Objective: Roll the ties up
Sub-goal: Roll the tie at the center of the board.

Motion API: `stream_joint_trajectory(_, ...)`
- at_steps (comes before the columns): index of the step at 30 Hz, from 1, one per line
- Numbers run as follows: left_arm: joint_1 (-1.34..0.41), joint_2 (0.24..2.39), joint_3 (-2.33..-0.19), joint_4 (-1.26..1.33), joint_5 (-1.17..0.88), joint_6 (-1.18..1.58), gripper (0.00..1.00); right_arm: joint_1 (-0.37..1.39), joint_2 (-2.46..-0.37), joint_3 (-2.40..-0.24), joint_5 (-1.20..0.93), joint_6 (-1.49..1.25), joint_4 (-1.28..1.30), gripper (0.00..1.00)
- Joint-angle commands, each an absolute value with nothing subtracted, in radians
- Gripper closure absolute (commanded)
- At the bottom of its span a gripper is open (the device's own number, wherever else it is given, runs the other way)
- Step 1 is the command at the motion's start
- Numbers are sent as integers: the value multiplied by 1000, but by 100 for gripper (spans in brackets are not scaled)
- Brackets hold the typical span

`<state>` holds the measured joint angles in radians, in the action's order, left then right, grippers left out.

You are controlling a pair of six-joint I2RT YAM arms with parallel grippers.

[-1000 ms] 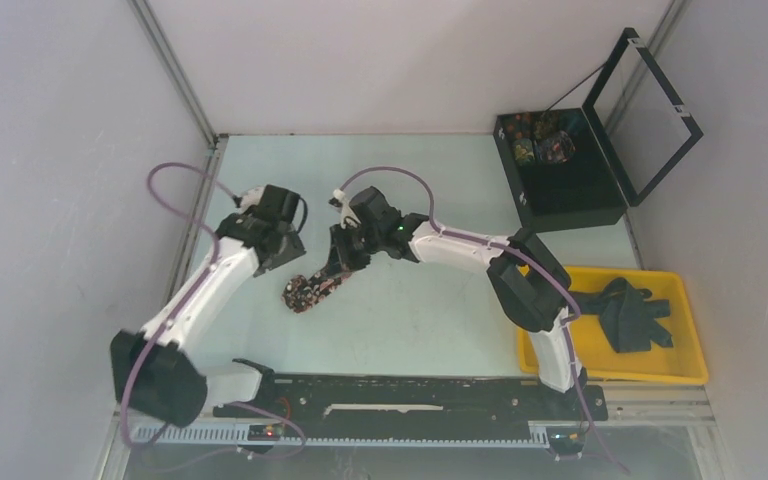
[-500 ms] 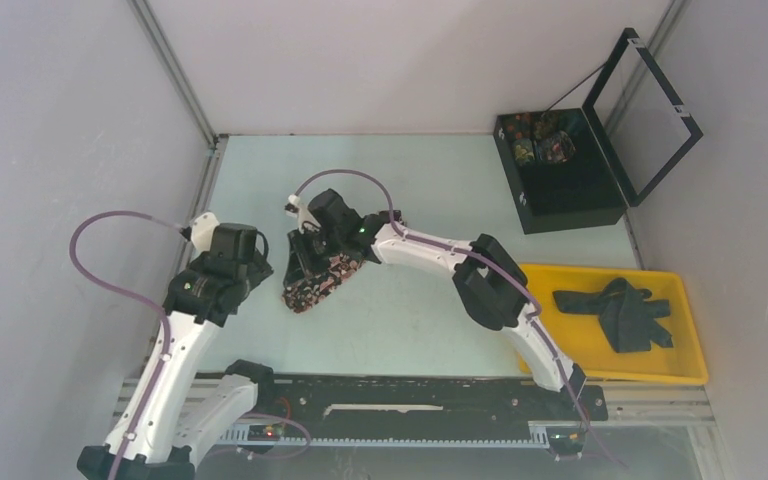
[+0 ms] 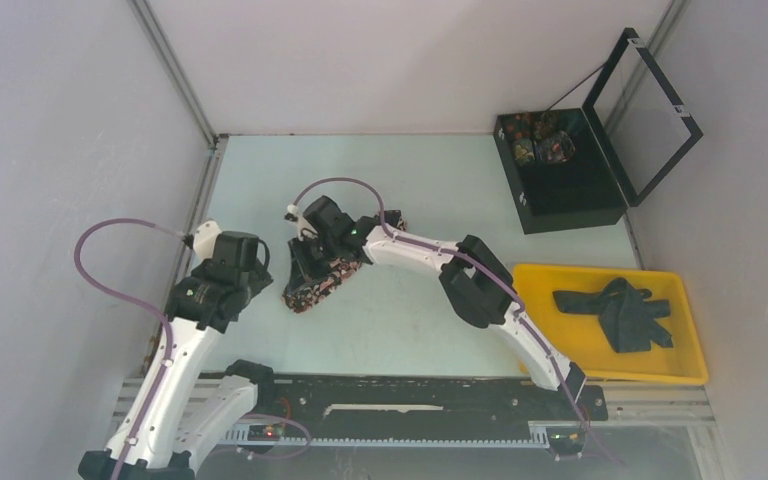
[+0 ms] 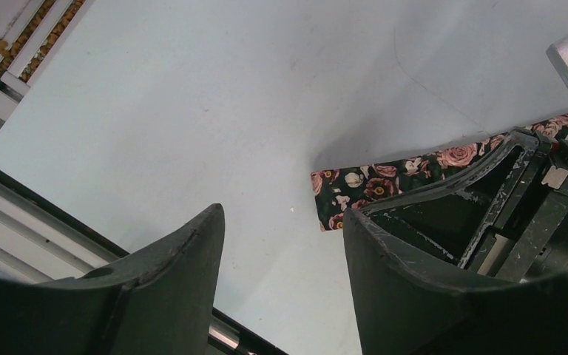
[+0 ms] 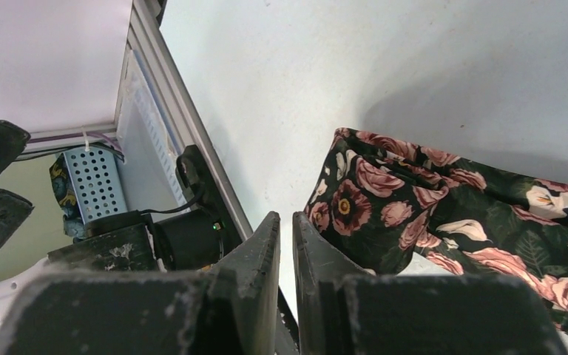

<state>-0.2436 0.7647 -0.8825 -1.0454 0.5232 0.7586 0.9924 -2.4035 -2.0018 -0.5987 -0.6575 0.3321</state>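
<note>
A black tie (image 3: 318, 286) printed with pink roses lies loosely bunched on the pale table, left of centre. My right gripper (image 3: 306, 268) stands over its near-left end. In the right wrist view the right gripper (image 5: 286, 223) is shut, with only a thin slit and nothing between the fingers. The tie (image 5: 429, 211) lies just beside its right finger. My left gripper (image 3: 248, 282) hangs to the left of the tie, apart from it. The left gripper (image 4: 281, 218) is open over bare table, with the tie's end (image 4: 355, 185) ahead to the right. Dark ties (image 3: 620, 312) lie in a yellow tray (image 3: 610, 372).
A black box (image 3: 572, 195) with its lid raised stands at the back right and holds rolled patterned ties (image 3: 540, 140). A black rail (image 3: 410, 395) runs along the near edge. Metal frame posts and grey walls close in the left side and the back.
My left arm has drawn back from the tie toward the near left. My right gripper has shifted left along the tie to its near-left end. The tie has barely moved.
</note>
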Motion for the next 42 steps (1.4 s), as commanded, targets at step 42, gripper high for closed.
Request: stream_joint_trajectory(42,-238,773,-563,-615,258,765,28,880,-2409,-1898,-552,-563,310,83)
